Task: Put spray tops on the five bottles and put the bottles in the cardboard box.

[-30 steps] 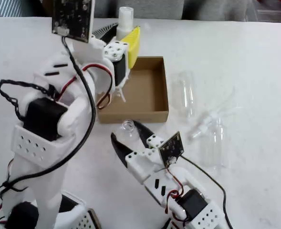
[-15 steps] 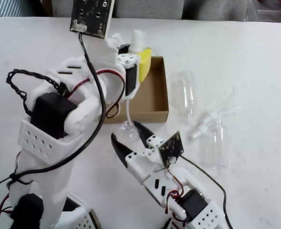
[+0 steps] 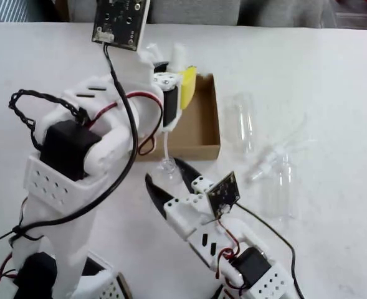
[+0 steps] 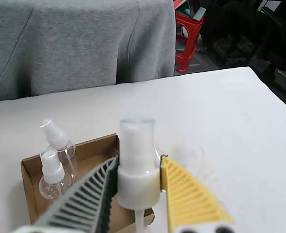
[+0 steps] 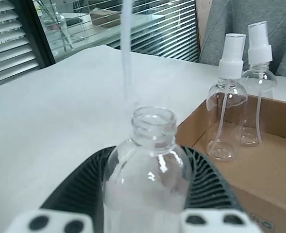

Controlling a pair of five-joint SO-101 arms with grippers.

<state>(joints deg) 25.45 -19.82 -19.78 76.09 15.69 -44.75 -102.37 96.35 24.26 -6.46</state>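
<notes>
My left gripper (image 3: pixel 177 68) is shut on a white spray top (image 4: pixel 138 165), held between its grey and yellow fingers above the box's near corner. The top's thin tube (image 5: pixel 128 53) hangs down to just over the open neck of a clear bottle (image 5: pixel 145 170). I cannot tell whether the tip is inside. That bottle (image 3: pixel 166 166) stands upright in front of the cardboard box (image 3: pixel 202 124), with my right gripper (image 3: pixel 163 169) shut on it. Two bottles with spray tops (image 5: pixel 225 121) (image 5: pixel 257 97) stand in the box (image 4: pixel 28 167).
Two clear bottles without tops (image 3: pixel 242 121) (image 3: pixel 280 184) lie on the white table to the right of the box. A loose spray top (image 3: pixel 264 163) lies between them. The left arm's body and cables (image 3: pixel 71 156) fill the table's left side.
My left gripper has carried the spray top toward me and slightly to the right, bringing its tube down over the bottle's neck. The right gripper and its bottle have stayed put.
</notes>
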